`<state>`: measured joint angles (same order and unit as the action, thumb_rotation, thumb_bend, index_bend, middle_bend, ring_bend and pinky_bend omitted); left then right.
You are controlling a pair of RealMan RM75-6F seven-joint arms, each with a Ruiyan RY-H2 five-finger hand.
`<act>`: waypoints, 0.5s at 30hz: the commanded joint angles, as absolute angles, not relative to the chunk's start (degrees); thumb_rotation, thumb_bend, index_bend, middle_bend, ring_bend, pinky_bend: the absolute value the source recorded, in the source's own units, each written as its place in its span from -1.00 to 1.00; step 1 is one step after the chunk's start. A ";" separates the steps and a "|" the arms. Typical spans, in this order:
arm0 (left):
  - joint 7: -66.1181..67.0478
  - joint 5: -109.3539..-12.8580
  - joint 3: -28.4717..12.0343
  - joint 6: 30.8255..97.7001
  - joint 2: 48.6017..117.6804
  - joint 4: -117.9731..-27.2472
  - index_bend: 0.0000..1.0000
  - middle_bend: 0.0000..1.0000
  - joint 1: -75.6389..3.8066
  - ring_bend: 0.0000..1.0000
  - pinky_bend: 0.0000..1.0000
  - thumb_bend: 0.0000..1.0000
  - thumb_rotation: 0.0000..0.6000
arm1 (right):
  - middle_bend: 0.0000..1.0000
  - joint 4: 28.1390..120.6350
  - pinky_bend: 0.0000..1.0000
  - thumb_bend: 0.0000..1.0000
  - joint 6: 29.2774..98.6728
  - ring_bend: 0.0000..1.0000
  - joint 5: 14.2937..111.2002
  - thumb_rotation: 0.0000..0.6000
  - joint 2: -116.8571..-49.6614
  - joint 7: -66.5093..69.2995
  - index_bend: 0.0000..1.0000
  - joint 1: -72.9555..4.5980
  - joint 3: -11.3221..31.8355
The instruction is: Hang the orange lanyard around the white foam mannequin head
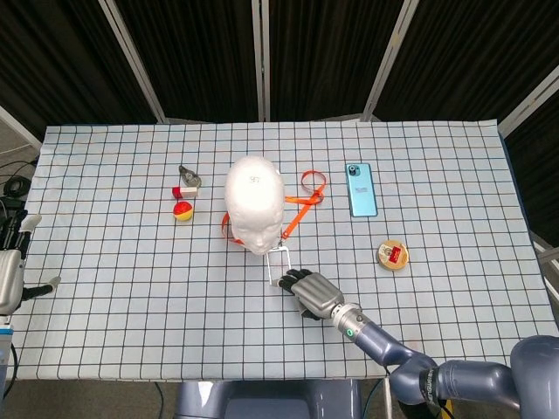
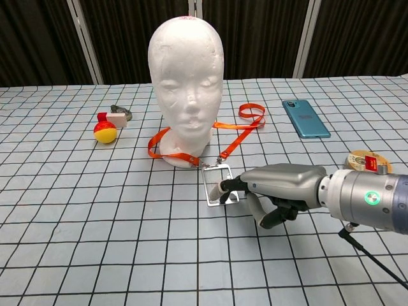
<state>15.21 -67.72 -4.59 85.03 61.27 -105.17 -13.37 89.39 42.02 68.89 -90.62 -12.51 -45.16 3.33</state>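
Note:
The white foam mannequin head (image 1: 255, 205) (image 2: 185, 76) stands upright mid-table. The orange lanyard (image 1: 306, 196) (image 2: 245, 124) lies flat on the cloth, looped round the head's base and trailing to its right. The lanyard's clear badge holder (image 1: 277, 262) (image 2: 213, 182) lies just in front of the head. My right hand (image 1: 313, 292) (image 2: 274, 188) reaches in from the front right and presses its fingertips on the holder, which lies flat on the cloth. My left hand (image 1: 10, 271) hangs at the far left edge, fingers spread, holding nothing.
A blue phone (image 1: 362, 188) (image 2: 306, 118) lies to the right of the head. A round tin (image 1: 392, 255) (image 2: 366, 160) sits nearer the front right. A red-and-yellow ball (image 1: 182, 210) (image 2: 105, 132) and a small clip (image 1: 188, 181) (image 2: 118, 118) lie to the left.

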 commanded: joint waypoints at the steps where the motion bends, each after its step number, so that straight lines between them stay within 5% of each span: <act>1: 15.19 -67.77 -4.80 84.76 61.34 -105.11 -1.00 -1.00 -13.24 -1.00 -1.00 -1.00 1.00 | -0.59 90.66 -0.62 1.00 41.86 -0.78 69.06 1.00 -89.76 -12.57 -0.63 -45.06 2.69; 15: 15.90 -68.52 -5.53 83.88 61.62 -105.19 -1.00 -1.00 -12.68 -1.00 -1.00 -1.00 1.00 | -0.58 99.81 -0.62 1.00 39.72 -0.77 72.85 1.00 -84.65 -11.63 -0.62 -44.61 -1.85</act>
<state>15.88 -68.50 -5.51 83.87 61.61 -105.17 -12.70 98.86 40.05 72.31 -85.31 -11.72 -44.70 -1.20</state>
